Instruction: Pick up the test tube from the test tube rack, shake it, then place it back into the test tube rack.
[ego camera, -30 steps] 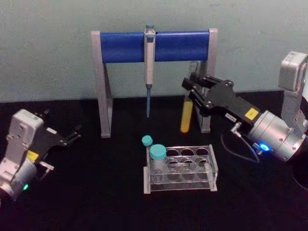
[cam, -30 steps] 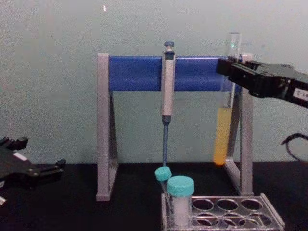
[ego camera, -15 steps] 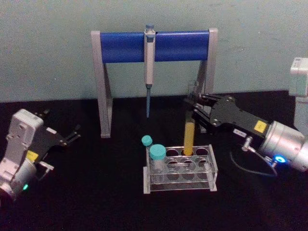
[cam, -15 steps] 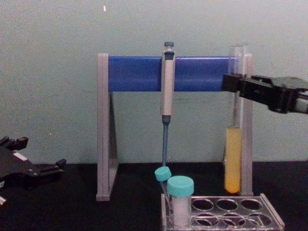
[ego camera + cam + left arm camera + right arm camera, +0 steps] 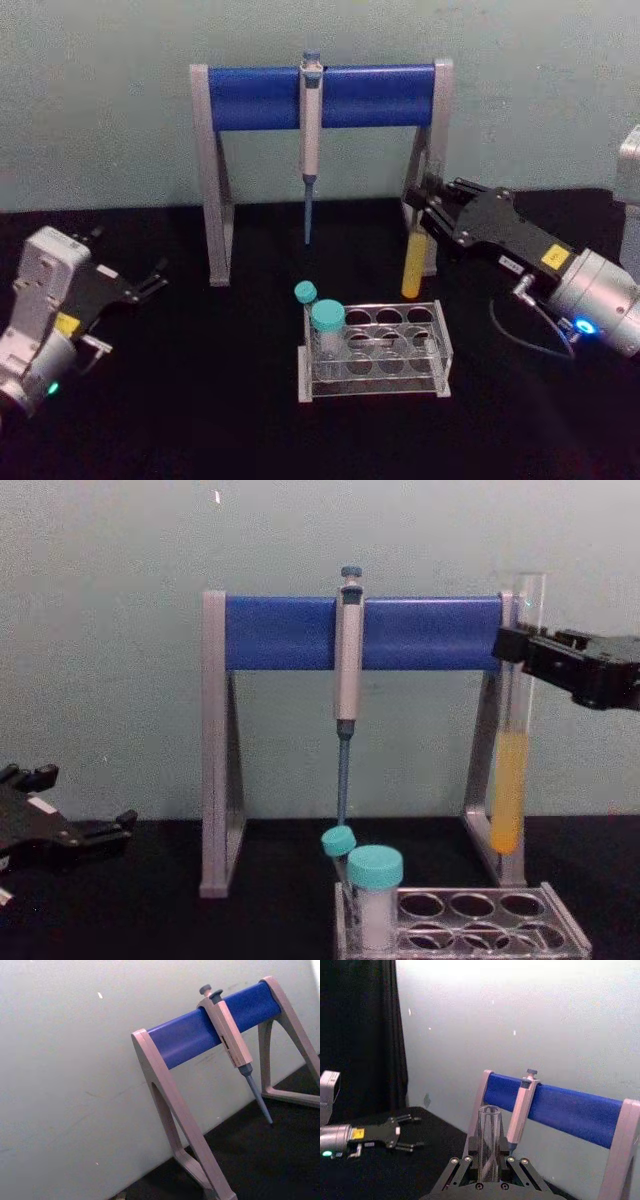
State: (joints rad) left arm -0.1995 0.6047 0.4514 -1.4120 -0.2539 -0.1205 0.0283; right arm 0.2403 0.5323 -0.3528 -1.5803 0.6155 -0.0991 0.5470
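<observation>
The test tube is held upright by the right gripper, jaws clenched on its clear upper part; yellow liquid is noted in the lower part. The tube is hung clear of the test tube rack, above and just behind its right rear corner, in front of the right leg of the pipette stand. 2 teal-capped vials are seen at the rack's left end. The left gripper is parked low at the left over the black surface, jaws released, nothing held.
</observation>
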